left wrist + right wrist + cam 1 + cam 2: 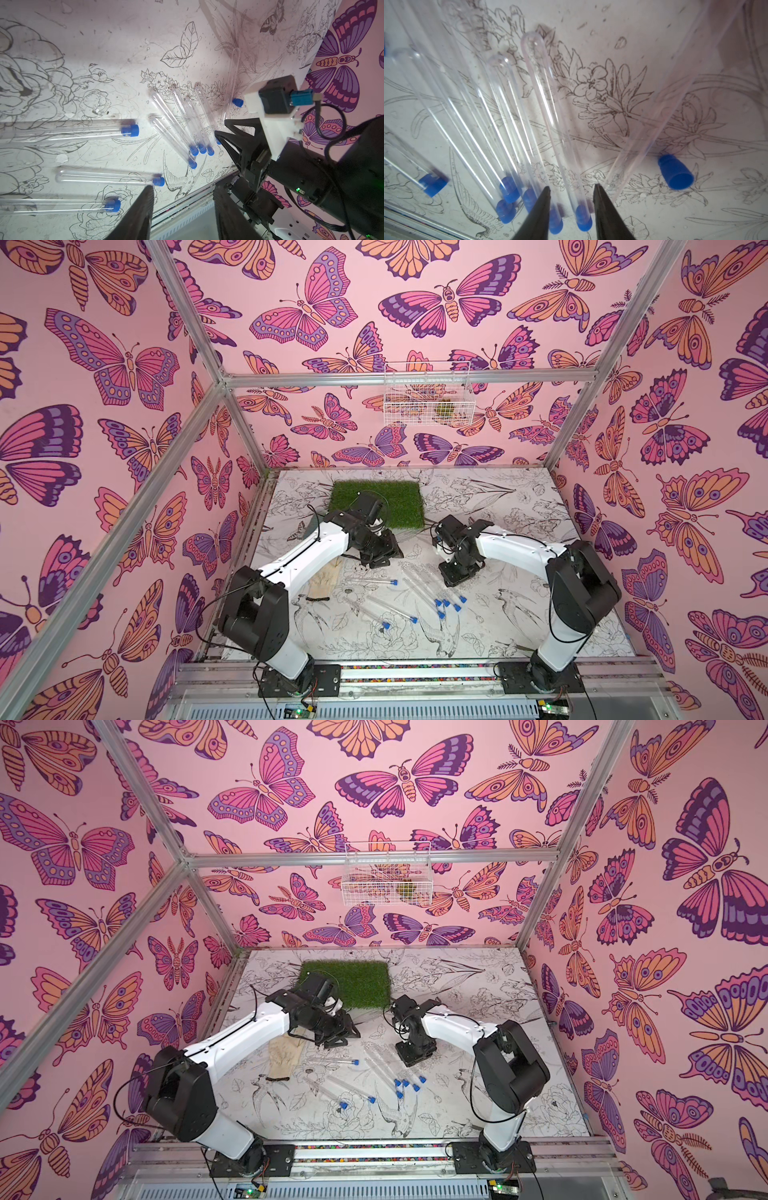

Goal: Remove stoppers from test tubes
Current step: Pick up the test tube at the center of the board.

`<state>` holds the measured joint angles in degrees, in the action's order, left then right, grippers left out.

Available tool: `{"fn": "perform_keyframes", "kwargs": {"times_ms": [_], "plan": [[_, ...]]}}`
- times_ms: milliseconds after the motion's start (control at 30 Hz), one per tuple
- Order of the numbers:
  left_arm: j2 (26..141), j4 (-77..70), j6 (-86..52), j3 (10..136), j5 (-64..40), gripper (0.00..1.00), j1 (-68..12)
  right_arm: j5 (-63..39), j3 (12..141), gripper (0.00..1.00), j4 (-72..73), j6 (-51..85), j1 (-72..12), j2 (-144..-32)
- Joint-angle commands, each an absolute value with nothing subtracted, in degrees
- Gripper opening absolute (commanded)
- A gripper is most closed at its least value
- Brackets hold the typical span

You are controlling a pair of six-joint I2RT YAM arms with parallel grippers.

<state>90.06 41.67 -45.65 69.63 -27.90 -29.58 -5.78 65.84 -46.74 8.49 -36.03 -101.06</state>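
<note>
Now, the right gripper (572,188) sits astride a stoppered tube on the bench (519,605).
I see its fingers narrowly spread on either side of one test tube (548,108), just short of its blue stopper (584,221), with slim gaps to the clear wall. The left gripper (182,187) hangs spread and empty near the other test tubes (108,176), which lie flat mid-bench with their stoppers (129,130) in. One loose stopper (675,174) lies beside an uncapped tube (675,83).

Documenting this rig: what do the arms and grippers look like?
Left arm and right arm: white shells, black joints, black base plates, thin black cables. Left gripper and right gripper: black tapered fingers. A white camera mount with blue connector sits at the right wrist.
</note>
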Motion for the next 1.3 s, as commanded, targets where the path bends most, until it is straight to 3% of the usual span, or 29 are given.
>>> {"fn": "perform_keyframes", "kwargs": {"times_ms": [0,633,1267], "plan": [[88.5,40.7,-45.5,67.5,-28.9,0.51,-29.2,-4.2,67.3,0.37,-47.6,7.0,-36.1,-102.5],[86.4,38.1,-47.3,63.0,-28.6,0.51,-28.2,-4.4,67.2,0.34,-45.8,7.8,-36.1,-106.2],[85.0,36.0,-47.8,62.4,-28.9,0.51,-26.6,-3.2,68.2,0.19,-45.9,6.2,-37.2,-104.5]]}}
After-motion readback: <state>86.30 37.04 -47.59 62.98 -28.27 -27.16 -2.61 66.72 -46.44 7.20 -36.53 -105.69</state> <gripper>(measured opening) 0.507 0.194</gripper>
